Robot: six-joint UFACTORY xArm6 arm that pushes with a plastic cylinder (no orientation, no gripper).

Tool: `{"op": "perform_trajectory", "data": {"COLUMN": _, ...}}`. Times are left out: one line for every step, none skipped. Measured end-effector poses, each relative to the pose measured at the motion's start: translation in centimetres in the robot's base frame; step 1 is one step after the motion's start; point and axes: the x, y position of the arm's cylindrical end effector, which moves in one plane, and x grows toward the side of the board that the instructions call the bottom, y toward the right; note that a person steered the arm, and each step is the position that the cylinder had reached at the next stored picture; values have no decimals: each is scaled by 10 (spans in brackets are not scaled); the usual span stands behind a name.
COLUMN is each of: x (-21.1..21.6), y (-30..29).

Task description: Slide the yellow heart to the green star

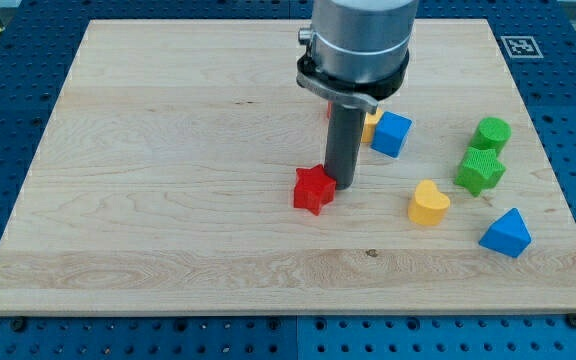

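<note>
Toward the view's lower right of the desk (pixel 168 150) sits the yellow heart (pixel 428 203), a glossy little plastic block lying flat on pale wood with fine lengthwise grain. Just up and to the view's right of it, apart but near, stands the green star (pixel 480 170), its faces ribbed. Close above that star, nearly touching it, is a second green block (pixel 491 132), rounder, also ribbed; I cannot make out its exact shape. Below the star, toward the view's bottom right, lies a blue triangle (pixel 506 233), smooth-sided.

To the view's left of the heart, well apart from it, my tip (pixel 345 186) rests on the desk right against the upper right side of a red star (pixel 314 189). I carry no claw, only the straight dark rod under a grey cylindrical mount, so there is nothing to report as apart or together. Behind the rod, a blue cube (pixel 391 133) sits flat on the desk, turned at an angle, touching a yellow block (pixel 370 124) mostly hidden by the rod; a sliver of another red block (pixel 329 110) peeks out at the rod's left.

By count: two yellow, two green, two blue, two red.
</note>
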Motion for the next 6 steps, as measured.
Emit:
{"op": "perform_trajectory", "data": {"x": 10, "y": -10}}
{"op": "perform_trajectory", "data": {"x": 31, "y": -41}}
{"op": "perform_trajectory", "data": {"x": 52, "y": -73}}
{"op": "perform_trajectory", "data": {"x": 48, "y": -70}}
{"op": "perform_trajectory", "data": {"x": 45, "y": -17}}
{"op": "perform_trajectory", "data": {"x": 45, "y": 41}}
